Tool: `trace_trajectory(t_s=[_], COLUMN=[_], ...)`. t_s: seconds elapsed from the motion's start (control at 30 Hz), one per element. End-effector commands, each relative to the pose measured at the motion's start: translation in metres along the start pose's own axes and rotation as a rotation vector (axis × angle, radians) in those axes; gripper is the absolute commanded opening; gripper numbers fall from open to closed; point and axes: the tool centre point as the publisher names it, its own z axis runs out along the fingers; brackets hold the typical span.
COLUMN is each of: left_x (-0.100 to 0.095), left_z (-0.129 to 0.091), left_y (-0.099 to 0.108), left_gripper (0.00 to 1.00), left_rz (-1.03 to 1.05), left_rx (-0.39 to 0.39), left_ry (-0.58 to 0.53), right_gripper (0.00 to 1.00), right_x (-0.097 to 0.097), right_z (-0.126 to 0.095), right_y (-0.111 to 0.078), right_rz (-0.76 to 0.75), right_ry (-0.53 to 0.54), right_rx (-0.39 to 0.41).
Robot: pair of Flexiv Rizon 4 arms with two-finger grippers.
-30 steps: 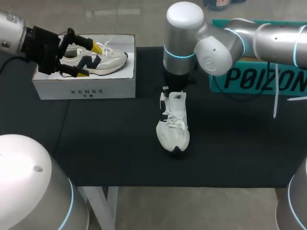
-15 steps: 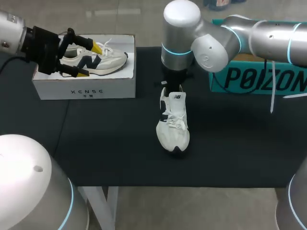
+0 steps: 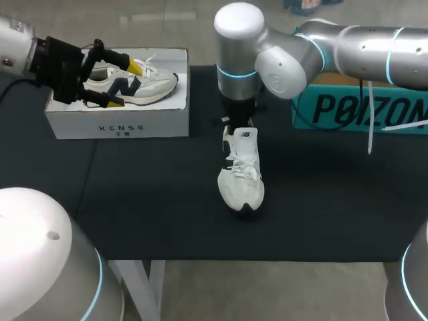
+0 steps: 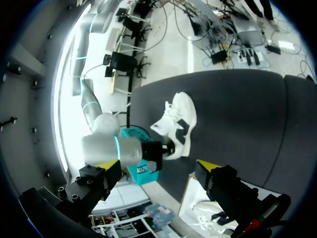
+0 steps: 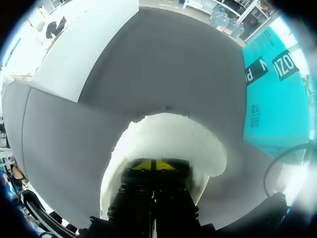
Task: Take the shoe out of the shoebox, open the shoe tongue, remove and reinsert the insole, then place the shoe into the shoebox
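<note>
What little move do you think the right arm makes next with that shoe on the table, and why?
Probably a slow lift of the right claw, to draw the insole out. Its yellow tips are closed together down in the heel opening of the shoe, with white lining around them. Whether they pinch the insole I cannot see.

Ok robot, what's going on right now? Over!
Left gripper open over the shoebox. Right gripper shut, at the heel of the shoe on the table. Nothing in the way.
</note>
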Motion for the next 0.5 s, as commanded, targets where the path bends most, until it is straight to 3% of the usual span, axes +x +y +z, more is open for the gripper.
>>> trace_trajectory(t_s=[0.03, 0.27, 0.5], left_x=[-0.001, -0.001, -0.001], left_z=[0.0, 0.0, 0.0], left_y=[0.0, 0.0, 0.0], left_gripper=[1.0, 1.0, 1.0], left_rz=[0.0, 0.0, 0.0], left_rx=[0.001, 0.001, 0.001], left_ry=[0.003, 0.003, 0.003], right_gripper=[0.0, 0.0, 0.0], right_x=[0.001, -0.004, -0.004], right_z=[0.001, -0.029, -0.029], right_y=[0.0, -0.006, -0.006], right_rz=[0.05, 0.157, 0.157], right_ry=[0.018, 0.03, 0.03], right_rx=[0.014, 0.059, 0.059])
